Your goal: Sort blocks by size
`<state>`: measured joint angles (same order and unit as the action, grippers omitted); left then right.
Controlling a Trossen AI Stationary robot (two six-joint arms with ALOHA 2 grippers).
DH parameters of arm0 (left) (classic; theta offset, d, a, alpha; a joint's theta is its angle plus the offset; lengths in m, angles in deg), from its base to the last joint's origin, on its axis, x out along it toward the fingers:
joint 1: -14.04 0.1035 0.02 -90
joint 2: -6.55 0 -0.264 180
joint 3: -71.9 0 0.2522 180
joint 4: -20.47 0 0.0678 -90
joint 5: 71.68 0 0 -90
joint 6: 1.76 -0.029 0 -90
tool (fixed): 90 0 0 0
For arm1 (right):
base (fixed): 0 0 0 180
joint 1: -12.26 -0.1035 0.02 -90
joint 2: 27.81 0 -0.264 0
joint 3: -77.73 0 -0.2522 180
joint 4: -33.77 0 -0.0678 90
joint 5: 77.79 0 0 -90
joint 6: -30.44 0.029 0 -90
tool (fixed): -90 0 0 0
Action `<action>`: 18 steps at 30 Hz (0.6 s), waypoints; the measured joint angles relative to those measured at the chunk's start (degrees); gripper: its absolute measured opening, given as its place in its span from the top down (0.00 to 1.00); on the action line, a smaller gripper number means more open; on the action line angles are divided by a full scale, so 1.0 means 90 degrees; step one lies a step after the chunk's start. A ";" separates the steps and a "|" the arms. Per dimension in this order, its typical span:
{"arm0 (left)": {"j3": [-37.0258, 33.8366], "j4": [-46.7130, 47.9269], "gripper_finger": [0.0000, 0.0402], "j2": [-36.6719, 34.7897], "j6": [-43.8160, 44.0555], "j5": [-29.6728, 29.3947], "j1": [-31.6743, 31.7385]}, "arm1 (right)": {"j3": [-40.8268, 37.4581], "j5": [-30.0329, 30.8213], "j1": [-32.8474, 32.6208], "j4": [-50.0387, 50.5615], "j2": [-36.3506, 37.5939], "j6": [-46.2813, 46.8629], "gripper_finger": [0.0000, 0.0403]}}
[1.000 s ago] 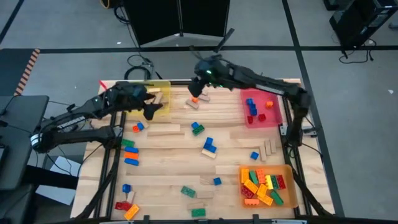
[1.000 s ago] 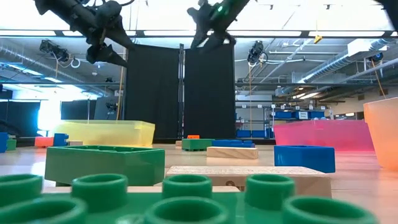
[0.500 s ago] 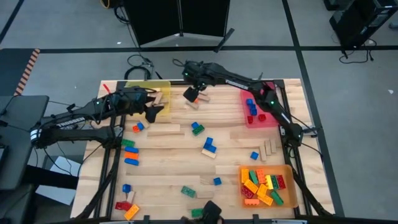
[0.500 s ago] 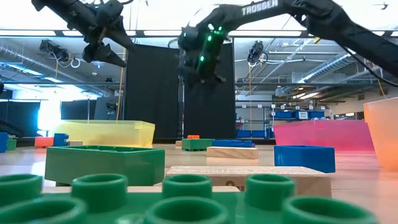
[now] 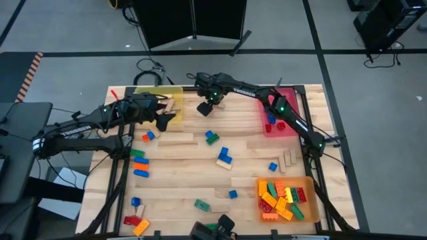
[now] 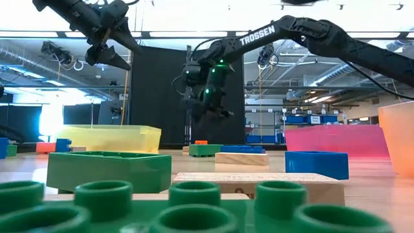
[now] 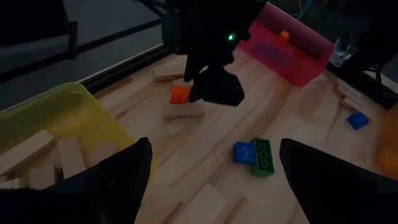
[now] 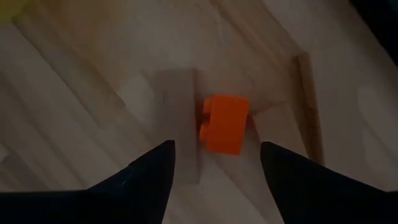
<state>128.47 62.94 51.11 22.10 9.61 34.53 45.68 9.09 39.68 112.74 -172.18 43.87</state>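
A small orange brick (image 8: 225, 123) lies on the table near its far edge, one side against a tan wooden block (image 8: 180, 124). My right gripper (image 8: 214, 180) hangs open straight above them and points steeply down, one finger on each side of the pair, touching nothing. The left wrist view shows it (image 7: 214, 87) just over the orange brick (image 7: 180, 93). My left gripper (image 5: 163, 115) waits open in the air by the yellow tray (image 5: 157, 97), which holds wooden blocks. Other blocks lie scattered over the table.
A pink tray (image 5: 293, 123) with blue and red bricks stands at the far right. An orange tray (image 5: 308, 200) full of bricks stands at the near right. Loose bricks include a blue-and-green pair (image 5: 212, 137) and a blue one (image 5: 224, 157). Wooden slats (image 5: 177, 139) lie mid-table.
My right gripper has come down from high over the table's far edge toward the orange brick. It has tipped from a shallow slant to pointing steeply down, and the arm has stretched out behind it.
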 joint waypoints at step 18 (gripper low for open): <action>0.0002 -0.0005 0.11 0.0000 0.0056 -0.0058 0.0002 | -0.0193 0.0030 0.0002 -0.0183 0.0010 -0.0048 0.57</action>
<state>128.49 62.89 51.11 22.60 9.09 34.55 43.95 9.36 39.70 111.09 -172.09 43.45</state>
